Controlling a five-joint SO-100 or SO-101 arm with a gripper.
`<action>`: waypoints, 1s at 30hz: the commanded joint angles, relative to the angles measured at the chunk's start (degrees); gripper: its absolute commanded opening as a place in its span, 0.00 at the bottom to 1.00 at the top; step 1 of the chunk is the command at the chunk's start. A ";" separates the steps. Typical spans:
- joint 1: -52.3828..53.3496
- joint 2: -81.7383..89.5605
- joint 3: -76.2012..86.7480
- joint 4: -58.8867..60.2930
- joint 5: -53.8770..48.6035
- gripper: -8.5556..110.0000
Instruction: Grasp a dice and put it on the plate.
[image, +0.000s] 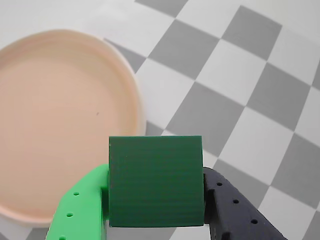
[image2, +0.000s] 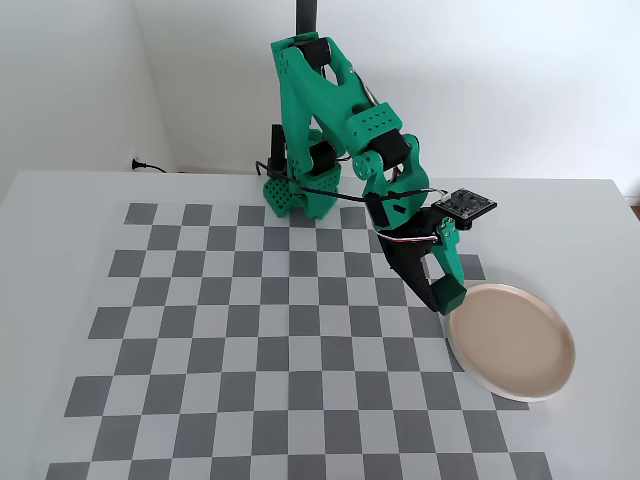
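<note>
My gripper (image: 156, 200) is shut on the dice (image: 156, 181), a plain dark green cube clamped between the bright green finger (image: 82, 210) on the left and the black finger (image: 235, 210) on the right. In the wrist view the beige-pink plate (image: 60, 125) lies to the left, and the dice hangs over its right edge. In the fixed view the gripper (image2: 443, 296) holds the dice (image2: 449, 297) just above the left rim of the plate (image2: 512, 342), which rests at the right of the checkered mat.
The grey-and-white checkered mat (image2: 280, 330) covers most of the white table. The green arm's base (image2: 295, 195) stands at the mat's far edge, with a white wall behind. A cable (image2: 150, 167) lies at the back left.
</note>
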 joint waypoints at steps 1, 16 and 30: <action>-3.25 -1.41 -7.65 1.67 0.88 0.04; -10.99 -18.46 -25.93 3.08 3.08 0.05; -12.22 -34.54 -39.81 2.11 4.75 0.11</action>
